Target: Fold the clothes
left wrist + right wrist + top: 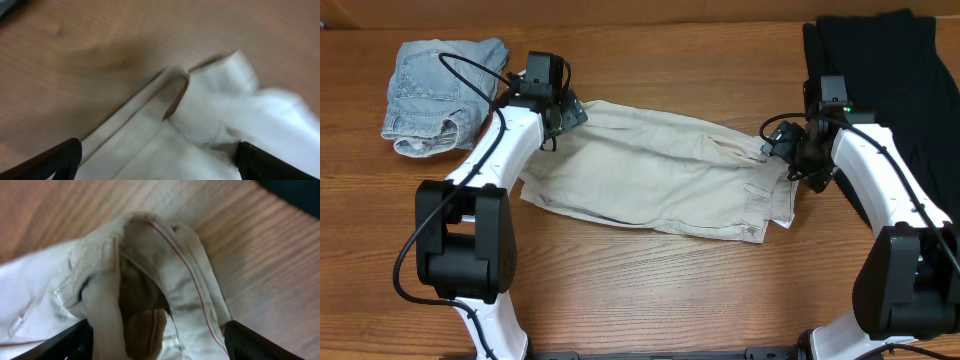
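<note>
Shorts: cream shorts (660,170) lie mid-frame on the tabletop (650,290).
Left pincer (566,112): spread apart over the shorts' upper-left end.
Right pincer (776,142): apart around the bunched waistband (150,235).
Tip: clamp both ends evenly before lifting.

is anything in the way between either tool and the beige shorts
Nothing visible does. The left tool is right at the left end of the beige shorts, and the right tool is at their waistband end. The denim shorts and the black garment lie off to the sides.
</note>
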Motion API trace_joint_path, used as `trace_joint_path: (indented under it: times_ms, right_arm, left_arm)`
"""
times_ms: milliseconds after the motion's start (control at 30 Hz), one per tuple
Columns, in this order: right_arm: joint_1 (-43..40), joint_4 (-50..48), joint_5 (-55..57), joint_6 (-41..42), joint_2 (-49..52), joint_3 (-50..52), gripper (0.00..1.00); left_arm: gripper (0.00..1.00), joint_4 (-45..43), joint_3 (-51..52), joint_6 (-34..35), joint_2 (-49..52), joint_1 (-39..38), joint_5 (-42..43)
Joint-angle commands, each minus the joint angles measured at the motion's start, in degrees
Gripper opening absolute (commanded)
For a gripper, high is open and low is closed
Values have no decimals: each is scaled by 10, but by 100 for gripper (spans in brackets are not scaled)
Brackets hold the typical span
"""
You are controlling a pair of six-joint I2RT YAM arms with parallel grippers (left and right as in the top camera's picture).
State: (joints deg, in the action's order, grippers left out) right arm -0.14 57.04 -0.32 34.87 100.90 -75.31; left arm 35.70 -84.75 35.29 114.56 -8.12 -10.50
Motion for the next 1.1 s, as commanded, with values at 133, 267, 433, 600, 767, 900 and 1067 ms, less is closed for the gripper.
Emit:
trace_joint_path:
  times_ms: [133,267,433,600,767,900,1067]
  right_arm:
    - [-9,144,-33,-84,-44,-124,92]
    - [-9,214,-30,-111,-59,-142,100]
    - [-7,176,-44,-111,-57,-74,100]
    - [-7,141,-60,-112,-57,-42,100]
    - [-7,141,-60,-126,-57,-41,100]
    - [-7,141,-61,-125,-57,-41,100]
    - [6,137,-65,-124,-57,-41,100]
  left_arm:
    - [100,239,-156,-111,-25,34,0]
    - [100,320,-170,-146,-25,47,1]
    - [100,334,-109,-221,-24,51,79]
    - [98,310,-33,-222,-24,51,91]
    - [98,239,45,-222,-24,51,91]
    - [99,184,92,-221,-24,51,91]
    - [98,115,151,-200,-24,51,93]
